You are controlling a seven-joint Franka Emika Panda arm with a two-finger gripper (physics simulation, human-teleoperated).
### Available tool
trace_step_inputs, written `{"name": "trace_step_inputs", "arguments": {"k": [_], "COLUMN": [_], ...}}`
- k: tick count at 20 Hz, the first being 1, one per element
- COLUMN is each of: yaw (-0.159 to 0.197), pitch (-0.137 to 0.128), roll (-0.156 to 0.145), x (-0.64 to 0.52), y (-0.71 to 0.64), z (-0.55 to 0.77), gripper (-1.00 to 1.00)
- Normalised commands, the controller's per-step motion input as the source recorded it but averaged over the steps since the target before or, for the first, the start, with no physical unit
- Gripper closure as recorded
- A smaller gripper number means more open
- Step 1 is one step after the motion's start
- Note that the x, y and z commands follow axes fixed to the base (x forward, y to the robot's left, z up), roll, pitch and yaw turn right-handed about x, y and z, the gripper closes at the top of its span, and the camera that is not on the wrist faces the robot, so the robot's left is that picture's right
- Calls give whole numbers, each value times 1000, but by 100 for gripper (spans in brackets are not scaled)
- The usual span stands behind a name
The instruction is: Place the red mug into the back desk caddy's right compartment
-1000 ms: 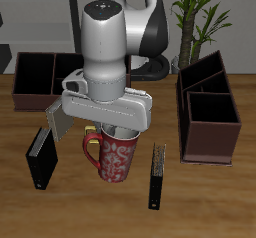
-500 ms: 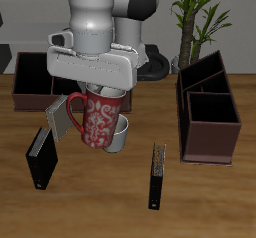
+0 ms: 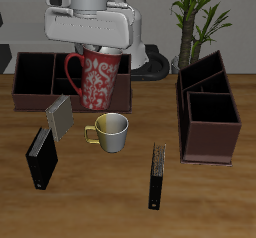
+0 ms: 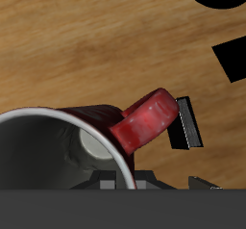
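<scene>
The red mug [image 3: 97, 82], speckled white, hangs in the air with its handle toward the large end section of the back desk caddy [image 3: 30, 99]. My gripper [image 3: 100, 50] is shut on the mug's rim. In the exterior view the mug overlaps the middle of that long, low, dark-brown caddy. The right compartment [image 3: 35, 74], the squarish walled end section, lies partly hidden behind the mug and has nothing in it. The wrist view shows the mug's dark grey inside [image 4: 43, 161] and red handle [image 4: 144, 122] above the wooden table.
A pale grey mug [image 3: 110, 132] with a yellow handle stands on the table below the gripper. A grey book [image 3: 58, 115] leans beside a black book [image 3: 40, 157]; another black book [image 3: 155, 175] stands nearer the front. A second caddy [image 3: 205, 112] and a plant [image 3: 200, 12] are across the table.
The arm has risen and moved back toward the long caddy, carrying the red mug up with it. The pale grey mug, hidden behind it before, now stands in plain view.
</scene>
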Motion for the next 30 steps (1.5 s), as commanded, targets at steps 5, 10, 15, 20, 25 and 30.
{"name": "trace_step_inputs", "arguments": {"k": [5, 10, 15, 20, 25, 30], "yaw": [9, 44, 18, 18, 41, 31], "pitch": [-25, -18, -11, -20, 32, 2], "roll": [-6, 6, 49, 0, -30, -43], "x": [-312, -453, -425, -385, -581, -436], "y": [-26, -7, 142, 29, -99, -182], "z": [165, 228, 89, 130, 43, 4], "gripper": [100, 100, 100, 100, 100, 100]}}
